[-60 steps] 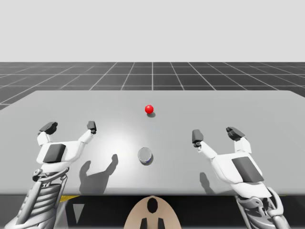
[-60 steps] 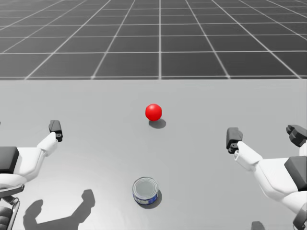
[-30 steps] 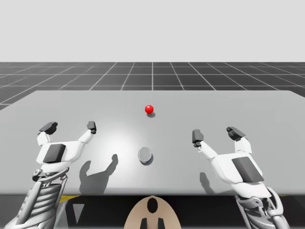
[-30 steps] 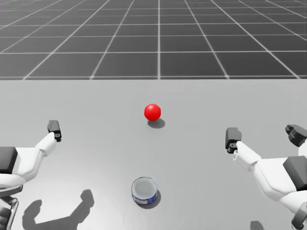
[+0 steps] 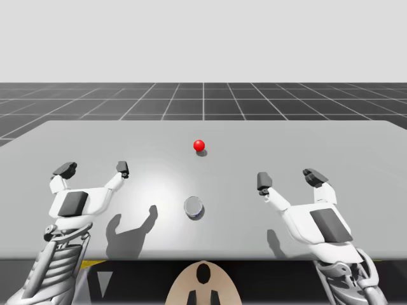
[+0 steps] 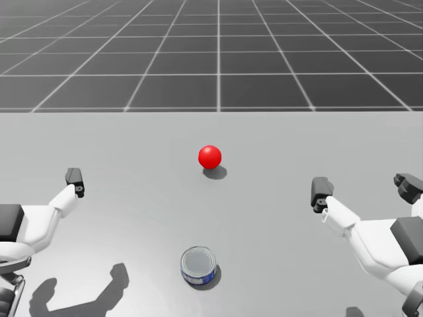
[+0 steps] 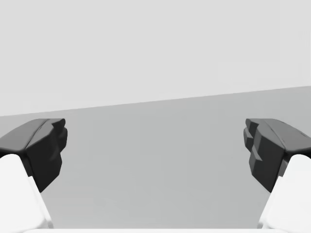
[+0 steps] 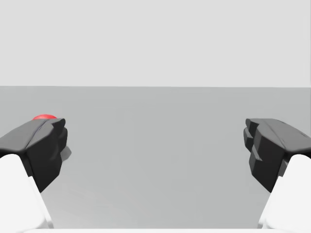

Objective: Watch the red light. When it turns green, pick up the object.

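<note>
Centrally: short round can, silver lid, blue side, upright on grey table, near front edge, nothing touching it. Beyond can, red light, small ball on tabletop, well apart from can, showing red. Left gripper off to can's left, well apart, fingers spread wide, holding nothing. Right gripper off to can's right, well apart, fingers spread wide, likewise empty.

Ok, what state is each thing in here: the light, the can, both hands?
Light: red, not green.
Short blue can: upright on the table, untouched, apart from both hands.
Left hand: open, empty.
Right hand: open, empty.
</note>
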Controlling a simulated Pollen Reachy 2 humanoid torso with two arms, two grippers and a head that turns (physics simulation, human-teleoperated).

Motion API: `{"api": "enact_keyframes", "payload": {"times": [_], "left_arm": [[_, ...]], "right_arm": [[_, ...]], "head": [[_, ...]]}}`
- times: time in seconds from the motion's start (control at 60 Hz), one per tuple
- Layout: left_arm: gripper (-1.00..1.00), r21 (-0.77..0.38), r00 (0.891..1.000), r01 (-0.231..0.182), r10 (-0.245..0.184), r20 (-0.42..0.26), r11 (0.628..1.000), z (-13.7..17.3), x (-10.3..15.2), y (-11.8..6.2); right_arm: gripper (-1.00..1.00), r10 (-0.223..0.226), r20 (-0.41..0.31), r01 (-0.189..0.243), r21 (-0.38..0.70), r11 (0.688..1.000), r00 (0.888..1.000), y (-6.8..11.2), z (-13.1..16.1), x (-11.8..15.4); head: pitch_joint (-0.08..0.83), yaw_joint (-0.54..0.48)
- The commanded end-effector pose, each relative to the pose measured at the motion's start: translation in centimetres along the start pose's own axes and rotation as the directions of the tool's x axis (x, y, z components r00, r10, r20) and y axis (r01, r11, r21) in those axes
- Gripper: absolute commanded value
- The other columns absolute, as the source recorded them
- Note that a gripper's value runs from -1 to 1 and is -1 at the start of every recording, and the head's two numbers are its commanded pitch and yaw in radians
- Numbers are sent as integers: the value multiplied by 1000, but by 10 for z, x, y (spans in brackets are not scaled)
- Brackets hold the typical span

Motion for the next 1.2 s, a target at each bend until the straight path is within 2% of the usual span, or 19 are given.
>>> {"api": "enact_keyframes", "payload": {"times": [0.017, 0.65, 0.833, 0.95, 1.2], "left_arm": [[-1000, 0, 1000, -1, 1, -1, 1000, 0, 0, -1], [-1000, 0, 1000, 5, -5, -2, 1000, 0, -1, -1], [-1000, -6, 1000, 11, -11, -10, 1000, 0, -2, -1], [-1000, -20, 999, 29, -29, -21, 999, 0, -4, -4], [-1000, -42, 998, 54, -56, -34, 998, 0, -6, -9]], "right_arm": [[-1000, -18, 0, 18, -5, 1000, 1000, 2, 0, -1], [-1000, -3, 2, 3, -10, 1000, 1000, 3, 1, -2], [-1000, -1, 1, 1, -10, 1000, 1000, 3, 1, -2], [-1000, 3, 1, -3, -6, 1000, 1000, 4, 1, -2], [-1000, 25, 4, -25, -3, 1000, 1000, 6, 1, -3]], "head": [[452, 23], [463, 22], [546, 32], [633, 48], [748, 56]]}}
